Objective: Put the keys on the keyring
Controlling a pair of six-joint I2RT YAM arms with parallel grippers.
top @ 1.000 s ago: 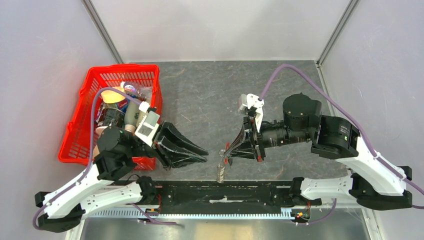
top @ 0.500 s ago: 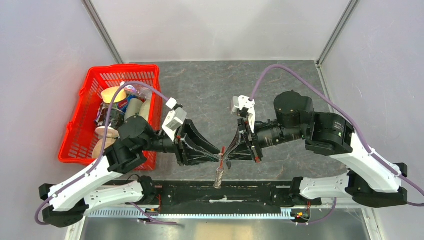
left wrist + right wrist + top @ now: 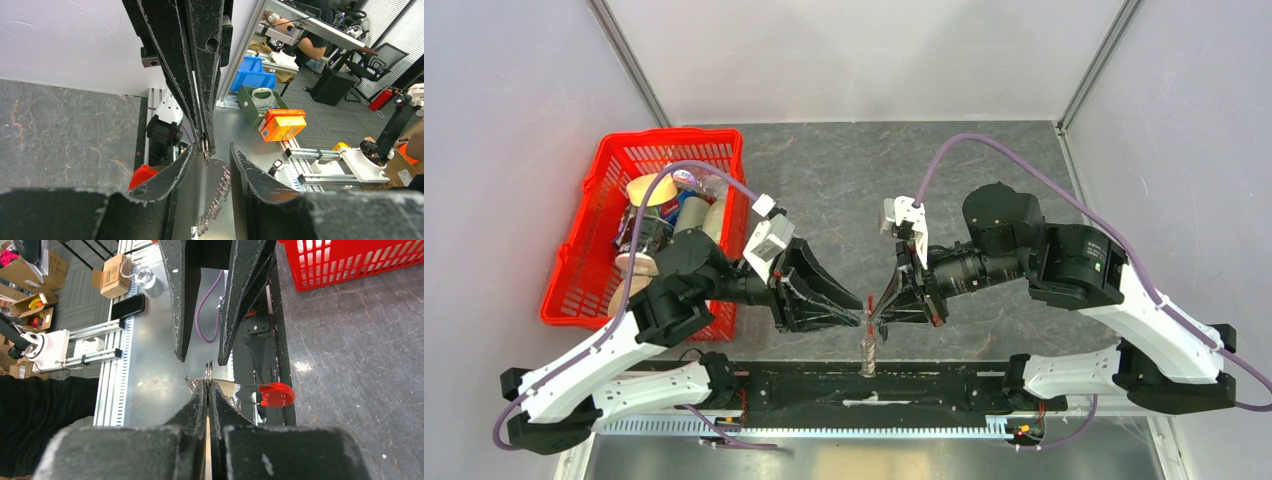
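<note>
Grey metal of the keyring (image 3: 235, 388) is clamped between the tightly closed fingers of the right gripper (image 3: 208, 386). The loop is seen hanging below those fingertips, over the near edge of the table (image 3: 844, 190). Its red curved strip (image 3: 275, 394) is carried just to one side of the pinch point. The left gripper (image 3: 213, 150) is held tip to tip with the right one, and its jaws are parted with a clear gap between them. In the left wrist view the row of small rings (image 3: 218, 192) along the loop's edge is framed inside that gap. Whether either left finger is touched by it cannot be told. Well behind the left gripper, a red basket (image 3: 564, 285) filled with containers is seen on the table.
</note>
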